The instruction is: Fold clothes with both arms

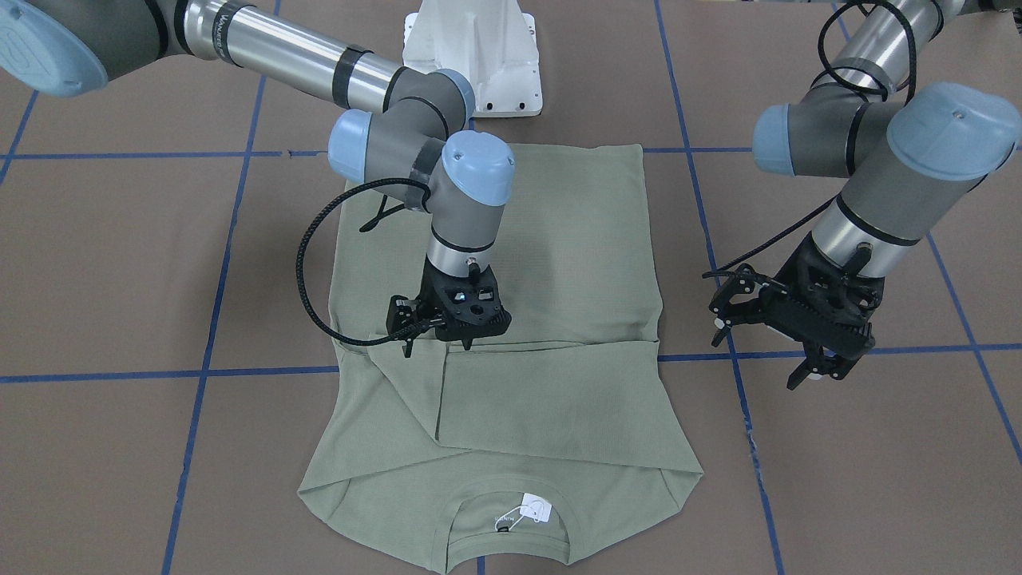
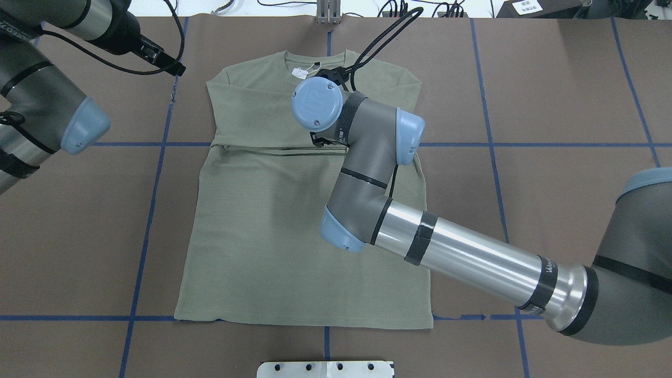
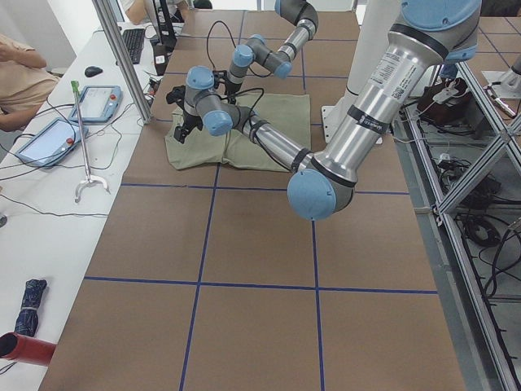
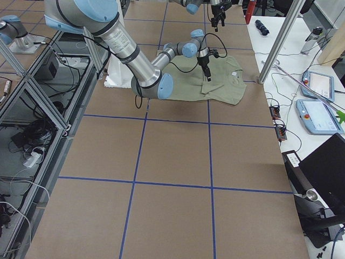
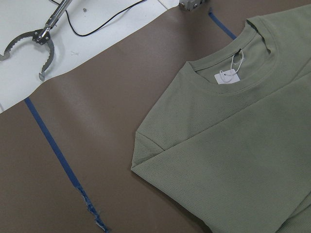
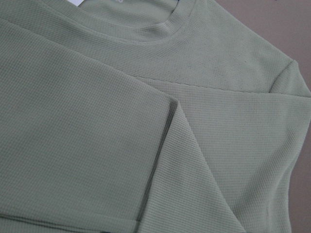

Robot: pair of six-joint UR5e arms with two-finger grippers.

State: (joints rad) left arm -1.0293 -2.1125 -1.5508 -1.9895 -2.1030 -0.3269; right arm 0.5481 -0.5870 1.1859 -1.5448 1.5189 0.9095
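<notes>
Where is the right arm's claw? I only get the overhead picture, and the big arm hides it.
Observer: The front camera shows the right gripper pointing down at the shirt, at the edge of a folded sleeve.
Operator: Is it pinching the shirt?
Observer: I cannot tell. Its wrist camera shows only cloth, no fingertips.
Operator: What about the other claw?
Observer: The left gripper hangs open and empty beside the shirt, over bare table.
</notes>
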